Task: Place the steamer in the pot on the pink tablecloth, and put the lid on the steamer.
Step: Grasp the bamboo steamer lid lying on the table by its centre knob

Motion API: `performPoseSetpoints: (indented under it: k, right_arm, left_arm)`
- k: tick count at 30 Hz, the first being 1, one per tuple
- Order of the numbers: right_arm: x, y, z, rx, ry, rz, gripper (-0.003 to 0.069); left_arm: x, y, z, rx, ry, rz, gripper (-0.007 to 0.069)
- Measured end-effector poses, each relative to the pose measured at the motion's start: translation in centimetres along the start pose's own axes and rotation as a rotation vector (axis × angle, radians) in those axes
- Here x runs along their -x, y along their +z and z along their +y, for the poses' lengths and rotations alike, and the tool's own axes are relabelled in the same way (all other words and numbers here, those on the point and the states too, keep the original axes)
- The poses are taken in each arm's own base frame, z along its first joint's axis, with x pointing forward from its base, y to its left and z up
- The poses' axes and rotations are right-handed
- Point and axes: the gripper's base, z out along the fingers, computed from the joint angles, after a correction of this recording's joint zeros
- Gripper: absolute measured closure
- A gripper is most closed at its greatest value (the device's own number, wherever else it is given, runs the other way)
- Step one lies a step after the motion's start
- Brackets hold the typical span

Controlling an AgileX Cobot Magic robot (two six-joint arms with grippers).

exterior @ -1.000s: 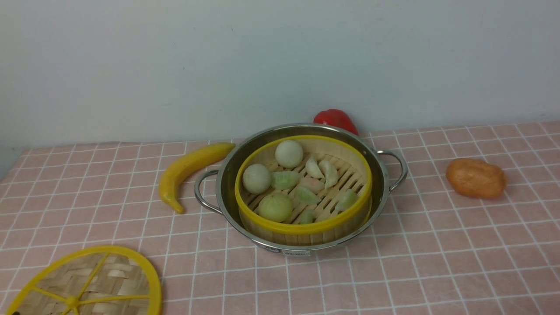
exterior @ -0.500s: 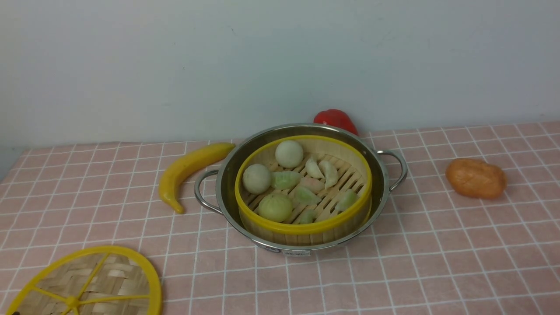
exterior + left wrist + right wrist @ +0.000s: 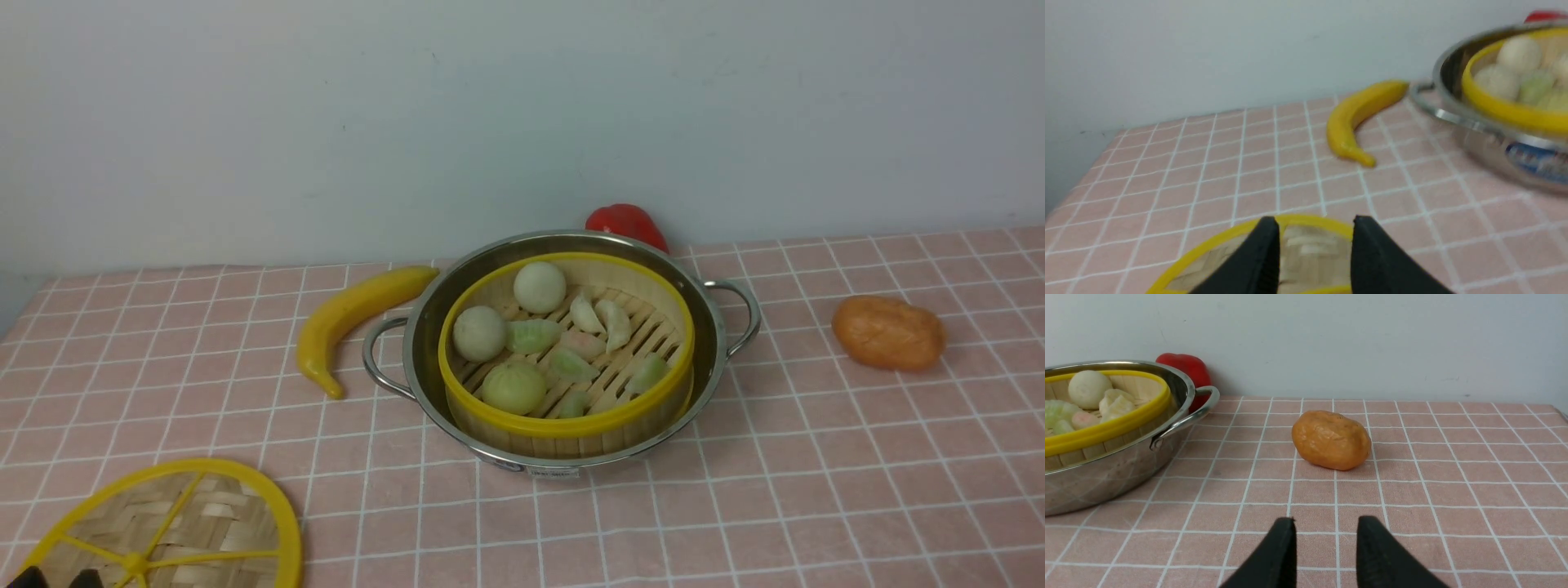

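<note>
Fingers (image 3: 1259, 261) of left gripper (image 3: 1314, 222): parted, empty, poised over the rim of the lid (image 3: 163, 531), which lies flat at the near left of the pink tablecloth (image 3: 816, 490). Fingers of right gripper (image 3: 1327, 520): parted, empty, above bare cloth. The steamer (image 3: 563, 425): seated inside the pot (image 3: 420, 343), uncovered, holding buns (image 3: 539, 287) and dumplings (image 3: 612, 322). A banana (image 3: 351, 314) lies just left of the pot, a red pepper (image 3: 624, 222) behind it, an orange lump (image 3: 888, 332) to its right.
</note>
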Motion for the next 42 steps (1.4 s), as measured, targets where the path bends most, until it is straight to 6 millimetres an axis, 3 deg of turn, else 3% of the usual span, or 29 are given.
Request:
performPoseSetpoints:
  k: [6,13,14,17,19,20,21,23,24,27,33,36,42]
  right_arm:
    - [0.0,0.0,0.0,0.000,0.001,-0.001,0.0419]
    - [0.0,0.0,0.0,0.001,0.001,-0.002,0.0419]
    - [0.0,0.0,0.0,0.001,0.001,-0.002,0.0419]
    - [0.0,0.0,0.0,0.001,0.001,-0.004,0.0419]
    - [0.0,0.0,0.0,0.001,0.001,-0.004,0.0419]
    - [0.0,0.0,0.0,0.001,0.001,-0.004,0.0419]
    - [0.0,0.0,0.0,0.001,0.007,-0.004,0.0419]
    - [0.0,0.0,0.0,0.001,0.015,-0.004,0.0419]
    - [0.0,0.0,0.0,0.001,0.017,-0.004,0.0419]
    - [0.0,0.0,0.0,0.002,0.024,-0.004,0.0419]
    - [0.0,0.0,0.0,0.002,0.027,-0.004,0.0419]
    - [0.0,0.0,0.0,0.002,0.028,-0.004,0.0419]
    - [0.0,0.0,0.0,0.002,0.028,-0.004,0.0419]
  left_arm:
    - [1.9,-0.2,-0.2,-0.059,-0.302,-0.209,0.0382]
    - [3.5,-0.7,-0.1,-0.073,-0.379,-0.329,0.0382]
    - [4.6,-1.0,-0.1,-0.080,-0.371,-0.311,0.0382]
    - [6.9,-1.5,-0.5,-0.087,-0.335,-0.155,0.0382]
    - [8.3,-1.4,-0.6,-0.070,-0.278,0.092,0.0382]
    - [8.4,-1.3,-0.6,-0.070,-0.277,0.117,0.0382]
    - [9.2,-1.1,-0.5,-0.037,-0.224,0.313,0.0382]
    - [10.1,-0.6,-0.1,0.016,-0.172,0.539,0.0382]
    - [10.3,-0.6,-0.1,0.025,-0.166,0.567,0.0382]
    - [11.7,1.7,1.0,0.146,-0.070,0.867,0.0382]
    - [12.2,7.1,1.6,0.221,0.025,1.072,0.0382]
    - [11.6,11.2,1.5,0.249,0.005,1.189,0.0382]
    - [9.3,17.1,1.3,0.311,-0.030,1.363,0.0382]
